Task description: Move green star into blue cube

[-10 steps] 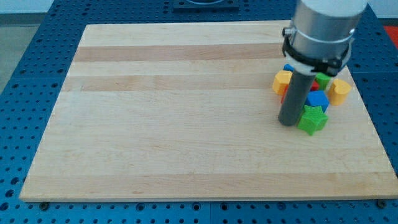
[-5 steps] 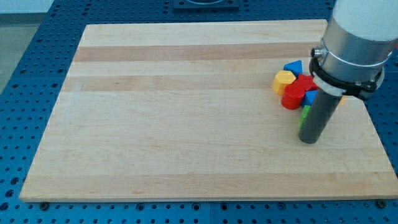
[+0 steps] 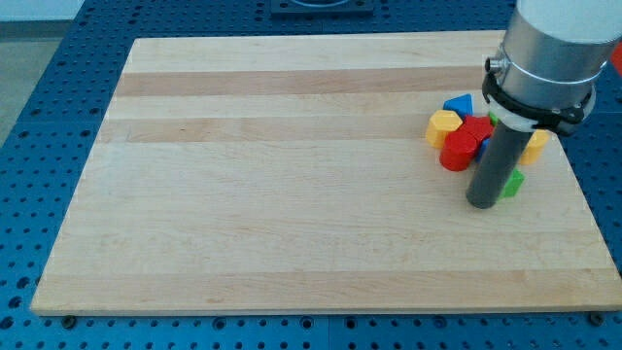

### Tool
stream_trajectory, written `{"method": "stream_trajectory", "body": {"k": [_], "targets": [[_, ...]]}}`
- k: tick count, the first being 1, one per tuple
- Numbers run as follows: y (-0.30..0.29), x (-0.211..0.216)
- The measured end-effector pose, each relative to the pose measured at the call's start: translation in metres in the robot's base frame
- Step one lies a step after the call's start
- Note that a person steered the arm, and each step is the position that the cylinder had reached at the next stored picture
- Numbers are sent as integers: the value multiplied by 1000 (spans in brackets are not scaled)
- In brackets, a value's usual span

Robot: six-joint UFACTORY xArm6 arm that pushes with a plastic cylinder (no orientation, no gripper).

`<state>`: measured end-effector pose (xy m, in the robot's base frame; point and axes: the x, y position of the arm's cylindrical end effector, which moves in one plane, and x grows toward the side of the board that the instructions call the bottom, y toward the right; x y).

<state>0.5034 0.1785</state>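
One gentle push toward upper left is advised; my tip (image 3: 482,204) is seen touching green star (image 3: 512,183); no hand is fitted.

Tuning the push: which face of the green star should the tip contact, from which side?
Judging loosely: my tip hides most of the green star, and the blue cube is hidden too. It likely lies toward the view's top, so press the star's lower face from the view's bottom.
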Motion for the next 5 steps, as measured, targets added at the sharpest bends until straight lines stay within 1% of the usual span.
{"method": "stream_trajectory", "body": {"k": [2,3,4,5], "targets": [[2,-9],[2,-7],[-19,2],[-57,-23]]}}
